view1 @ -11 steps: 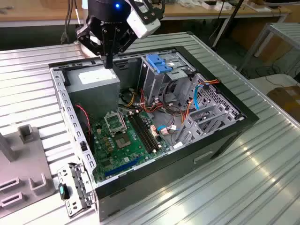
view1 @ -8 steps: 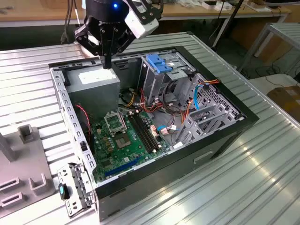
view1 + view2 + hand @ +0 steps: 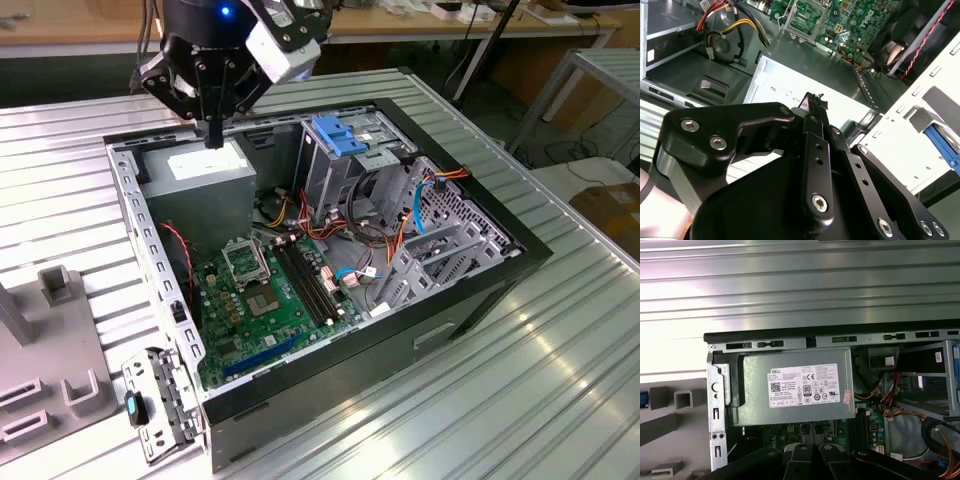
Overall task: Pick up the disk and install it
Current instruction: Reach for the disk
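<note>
The blue carrier frame that I take for the disk (image 3: 338, 136) sits in the top of the metal drive cage, at the far side of the open computer case (image 3: 480, 290). Its grey body is hidden. A blue edge of the disk (image 3: 942, 142) shows inside the cage in the second wrist view. My gripper (image 3: 213, 135) hangs over the power supply (image 3: 205, 172), to the exterior view's left of the disk and well apart from it. Its fingers (image 3: 812, 107) are shut together with nothing between them. In the first wrist view the gripper (image 3: 814, 452) is above the power supply (image 3: 795, 385).
The green motherboard (image 3: 270, 290) lies on the case floor, with red, orange and blue cables (image 3: 400, 230) running by the cage. A grey fixture with slots (image 3: 55, 290) stands to the exterior view's left of the case. A loose metal bracket (image 3: 160, 405) leans at the case's near corner.
</note>
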Controlling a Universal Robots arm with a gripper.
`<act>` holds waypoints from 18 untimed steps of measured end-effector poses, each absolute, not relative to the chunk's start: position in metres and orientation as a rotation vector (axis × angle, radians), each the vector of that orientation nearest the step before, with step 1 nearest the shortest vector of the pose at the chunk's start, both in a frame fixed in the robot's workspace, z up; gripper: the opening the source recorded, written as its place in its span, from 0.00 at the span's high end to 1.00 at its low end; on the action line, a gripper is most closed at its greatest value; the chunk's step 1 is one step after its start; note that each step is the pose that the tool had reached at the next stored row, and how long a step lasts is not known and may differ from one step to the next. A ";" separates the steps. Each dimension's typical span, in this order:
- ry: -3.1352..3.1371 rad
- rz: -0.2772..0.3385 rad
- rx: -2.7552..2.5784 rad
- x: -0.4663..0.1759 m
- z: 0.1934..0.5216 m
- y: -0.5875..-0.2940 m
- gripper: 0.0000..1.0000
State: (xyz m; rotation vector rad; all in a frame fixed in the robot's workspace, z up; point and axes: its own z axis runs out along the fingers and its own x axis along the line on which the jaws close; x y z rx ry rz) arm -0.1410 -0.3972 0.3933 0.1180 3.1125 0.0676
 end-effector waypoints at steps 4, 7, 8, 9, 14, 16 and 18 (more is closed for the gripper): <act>3.112 0.068 0.118 -0.160 0.393 -0.395 0.89; 3.113 0.068 0.118 -0.177 0.393 -0.394 0.89; 3.112 0.068 0.118 -0.182 0.393 -0.394 0.89; 3.113 0.068 0.118 -0.186 0.393 -0.394 0.89; 3.113 0.068 0.118 -0.201 0.393 -0.394 0.89; 3.114 0.068 0.118 -0.207 0.393 -0.394 0.89; 3.114 0.068 0.118 -0.212 0.393 -0.393 0.89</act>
